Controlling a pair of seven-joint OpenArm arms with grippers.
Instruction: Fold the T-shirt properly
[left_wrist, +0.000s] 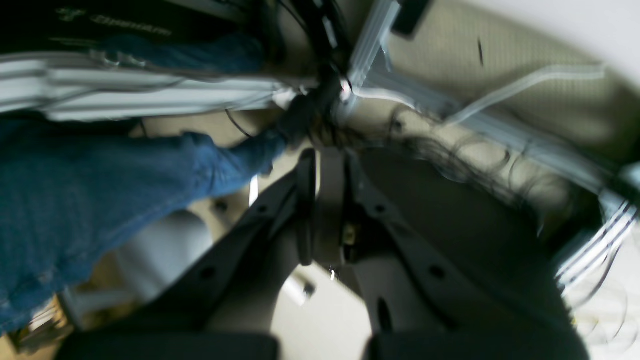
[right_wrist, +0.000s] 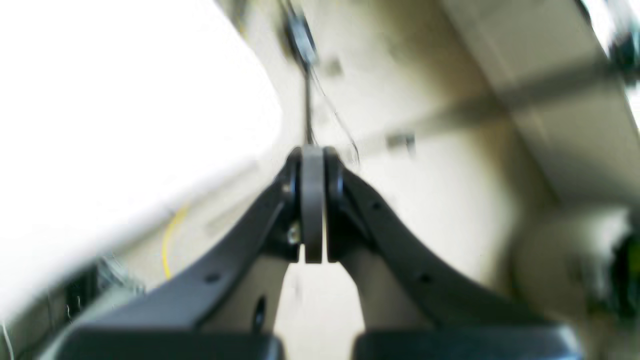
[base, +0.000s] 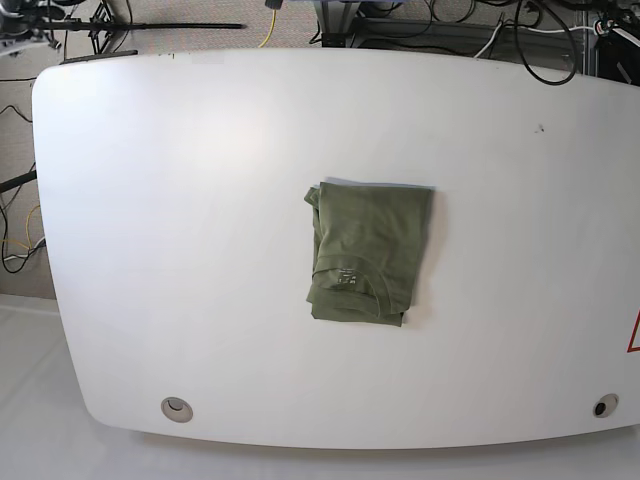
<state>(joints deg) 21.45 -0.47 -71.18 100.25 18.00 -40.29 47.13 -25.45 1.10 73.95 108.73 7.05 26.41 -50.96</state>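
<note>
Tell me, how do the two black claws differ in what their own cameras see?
The left gripper points at blue denim and tangled cables; the right gripper points at bare pale floor and a bright white surface. Left's view is dark; right's is bright. Both are shut, empty, and away from the folded T-shirt.

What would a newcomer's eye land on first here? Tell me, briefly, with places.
The olive-green T-shirt, folded into a compact rectangle, lies alone near the middle of the white table, its collar and pale neck label facing up. Only the right arm appears in the base view, at the top-left corner. In the wrist views the left gripper and right gripper are both shut and empty, aimed away from the table; the left view catches someone's blue jeans.
</note>
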